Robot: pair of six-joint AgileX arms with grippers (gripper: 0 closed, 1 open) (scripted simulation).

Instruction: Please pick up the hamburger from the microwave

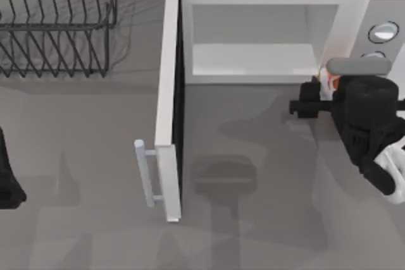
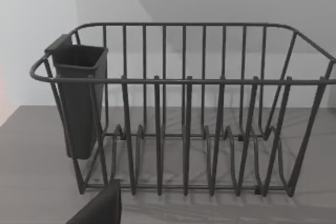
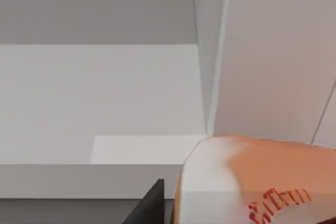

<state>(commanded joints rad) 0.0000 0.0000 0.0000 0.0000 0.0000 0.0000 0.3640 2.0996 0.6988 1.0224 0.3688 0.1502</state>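
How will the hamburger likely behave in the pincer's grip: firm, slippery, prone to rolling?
The hamburger looks small beside the microwave, so probably light. Its glossy orange surface suggests it may slip. Its rounded edge could let it roll if released. The right pincer sits beside it.

Top view looks straight down on the grey counter (image 1: 253, 219); the left wrist view faces the black wire rack (image 2: 184, 129) closely; the right wrist view peers closely into the white boxy microwave (image 3: 105, 103).

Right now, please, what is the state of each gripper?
Left gripper: parked at the table's left edge; cannot be told.
Right gripper: at the microwave's front right corner, with the hamburger close by; a grasp cannot be told.
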